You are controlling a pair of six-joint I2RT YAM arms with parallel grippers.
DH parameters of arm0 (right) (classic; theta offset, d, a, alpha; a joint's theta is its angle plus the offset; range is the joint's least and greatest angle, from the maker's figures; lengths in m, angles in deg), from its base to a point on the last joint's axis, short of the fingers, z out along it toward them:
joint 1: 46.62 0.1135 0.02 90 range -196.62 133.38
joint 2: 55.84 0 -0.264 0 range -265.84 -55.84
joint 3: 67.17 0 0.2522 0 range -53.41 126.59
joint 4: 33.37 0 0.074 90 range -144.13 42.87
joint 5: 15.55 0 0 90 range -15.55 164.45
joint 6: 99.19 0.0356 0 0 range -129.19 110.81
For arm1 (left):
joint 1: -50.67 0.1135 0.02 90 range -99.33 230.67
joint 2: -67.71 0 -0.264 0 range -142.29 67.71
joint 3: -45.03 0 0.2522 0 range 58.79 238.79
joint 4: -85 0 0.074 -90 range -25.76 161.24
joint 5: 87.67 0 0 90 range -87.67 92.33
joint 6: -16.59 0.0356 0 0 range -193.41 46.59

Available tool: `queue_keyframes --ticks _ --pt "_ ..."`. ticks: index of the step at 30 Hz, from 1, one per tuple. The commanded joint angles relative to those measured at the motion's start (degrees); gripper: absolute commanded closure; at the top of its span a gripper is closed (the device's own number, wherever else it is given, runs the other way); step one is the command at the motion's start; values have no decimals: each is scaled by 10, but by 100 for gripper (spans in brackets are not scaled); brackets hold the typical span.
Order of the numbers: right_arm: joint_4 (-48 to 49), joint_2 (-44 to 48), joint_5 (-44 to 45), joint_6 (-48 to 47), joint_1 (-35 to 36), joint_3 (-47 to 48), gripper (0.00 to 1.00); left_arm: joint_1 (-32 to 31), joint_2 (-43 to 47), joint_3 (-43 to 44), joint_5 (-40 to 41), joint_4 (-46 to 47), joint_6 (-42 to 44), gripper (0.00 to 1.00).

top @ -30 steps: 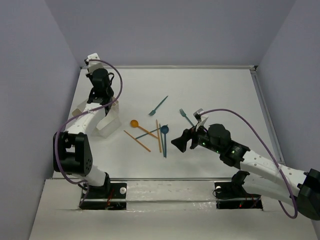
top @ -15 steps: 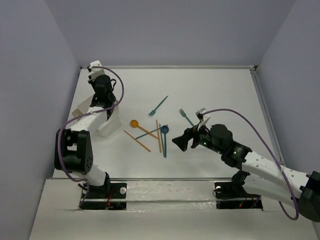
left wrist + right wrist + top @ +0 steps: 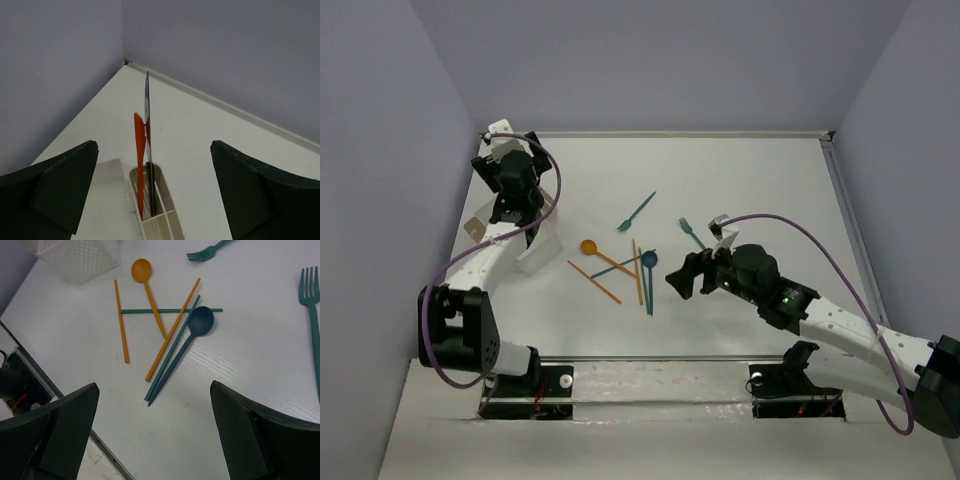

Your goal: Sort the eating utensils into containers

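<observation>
White tabletop [image 3: 750, 180], lavender walls all round. Upper left of the overhead view, the left gripper [image 3: 154, 165] hangs above the white organiser [image 3: 540, 243], its fingers [image 3: 55, 185] spread wide and gripping nothing. Straight below in its wrist view, two pieces stand upright in one compartment: an orange utensil [image 3: 139, 165] and, touching it, a taller dark utensil [image 3: 148, 110] (both edge-on, so fork, knife or spoon I cannot tell). A good part of the organiser shows there, cut off by the bottom edge.

Over to centre frame: the right gripper [image 3: 155, 405] hovers to the right of the loose pile, jaws gaping, empty. Its camera gives the pile: an orange spoon [image 3: 142, 271] at the top, one orange stick [image 3: 121, 322] lying apart on the left, a second orange stick [image 3: 172, 330] slanting beside a teal stick [image 3: 167, 357] and a dark blue spoon [image 3: 200, 321], and another teal stick [image 3: 170, 310] crossing them. A teal fork [image 3: 205, 253] runs off the top edge, and a second teal fork [image 3: 310, 300] runs off the right edge. The organiser's perforated corner peeks in at upper left.
</observation>
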Motion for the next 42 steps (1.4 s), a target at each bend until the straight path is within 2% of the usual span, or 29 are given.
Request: queue_keyframes --ticks 1,9,11,12,17,22,26,33,42 --pt "-30 -24 51 -2 5 50 3 -4 108 37 -69 -30 -43 1" --pt "-79 -105 56 -5 -19 116 12 -15 251 67 -173 -160 -129 1" --pt "-94 -119 51 -12 -32 128 15 -15 301 48 -231 -196 -155 1" --pt "-99 -126 50 -14 -50 141 21 -15 317 25 -274 -205 -164 1" --pt "-138 -175 -2 -37 -138 172 34 -15 413 -63 -421 -251 -201 1" --pt "-184 -250 -36 -62 -214 205 40 -15 459 -151 -543 -263 -211 1" --pt "-193 -337 -43 -76 -255 231 41 -15 459 -211 -637 -223 -242 1" --pt "-207 -424 -91 -115 -279 270 41 -15 442 -209 -668 -208 -231 1" --pt "-224 -493 -77 -131 -279 303 39 -15 421 -236 -668 -181 -240 1"
